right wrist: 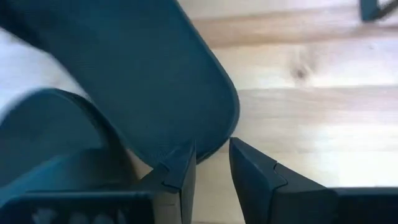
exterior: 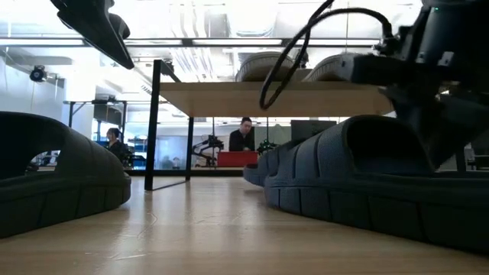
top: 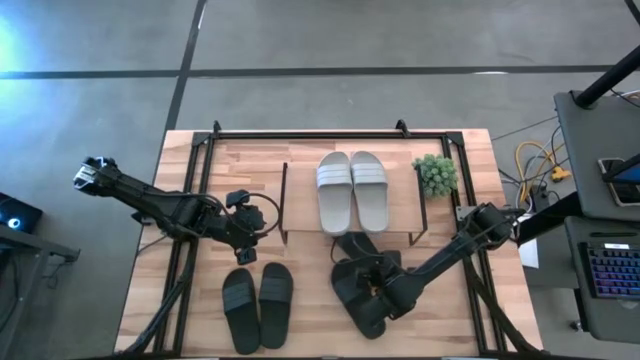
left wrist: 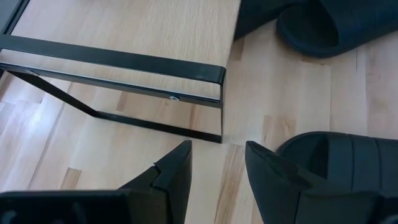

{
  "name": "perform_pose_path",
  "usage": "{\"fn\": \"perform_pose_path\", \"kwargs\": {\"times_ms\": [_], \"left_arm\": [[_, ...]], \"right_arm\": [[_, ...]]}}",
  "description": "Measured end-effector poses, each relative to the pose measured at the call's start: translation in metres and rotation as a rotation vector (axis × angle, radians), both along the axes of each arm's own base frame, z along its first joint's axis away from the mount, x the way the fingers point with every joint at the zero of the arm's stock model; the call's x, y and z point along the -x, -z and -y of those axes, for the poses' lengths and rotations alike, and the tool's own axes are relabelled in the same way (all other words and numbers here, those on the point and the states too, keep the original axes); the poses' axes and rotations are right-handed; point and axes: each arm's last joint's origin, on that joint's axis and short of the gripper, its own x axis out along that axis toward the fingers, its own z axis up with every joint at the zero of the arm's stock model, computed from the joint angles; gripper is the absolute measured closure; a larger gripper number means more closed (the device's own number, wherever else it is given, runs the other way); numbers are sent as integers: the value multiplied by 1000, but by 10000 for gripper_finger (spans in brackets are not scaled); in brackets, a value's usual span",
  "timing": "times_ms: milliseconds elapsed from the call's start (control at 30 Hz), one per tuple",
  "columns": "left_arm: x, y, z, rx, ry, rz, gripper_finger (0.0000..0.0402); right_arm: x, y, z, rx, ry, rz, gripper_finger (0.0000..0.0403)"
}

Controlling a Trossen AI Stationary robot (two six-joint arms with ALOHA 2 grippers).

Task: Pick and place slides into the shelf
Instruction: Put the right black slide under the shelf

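The right gripper [top: 372, 292] is down among the black slides [top: 362, 283] on the table [top: 470, 200], just in front of the shelf [top: 300, 200]. Its fingers [right wrist: 180, 171] sit at the edge of one black slide [right wrist: 155, 81], but I cannot tell if they grip it. The grey-white pair [top: 352, 190] rests on the shelf top. Another black pair [top: 257, 305] lies further left. The left gripper [left wrist: 214, 171] hangs released beside the shelf's left frame.

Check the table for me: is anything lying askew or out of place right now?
Yes. The black slides by the right gripper lie in a crooked overlapping heap in front of the shelf, unlike the other black pair, side by side at front left. The white pair sits neatly on top.
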Motion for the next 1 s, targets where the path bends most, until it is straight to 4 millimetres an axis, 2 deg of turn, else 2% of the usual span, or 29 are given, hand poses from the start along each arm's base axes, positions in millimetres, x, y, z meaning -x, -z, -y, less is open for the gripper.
{"fn": "perform_pose_path", "kwargs": {"times_ms": [133,333,467,700,867,1000], "left_arm": [[0,0,0,1,-1,0,267],[1,0,0,15,-17,-1,267],[1,0,1,15,-14,-1,267],[1,0,1,16,-14,-1,267],[1,0,2,31,-1,-5,267],[2,0,2,32,4,-6,267]], "right_arm": [[5,7,-7,-14,-15,-38,314],[5,8,-17,-55,-3,25,318],[-5,1,-25,-89,-6,127,318],[-17,-4,-19,-2,-13,242,318],[-18,-20,-21,66,-37,244,317],[-24,-38,-27,136,-140,274,313]]}}
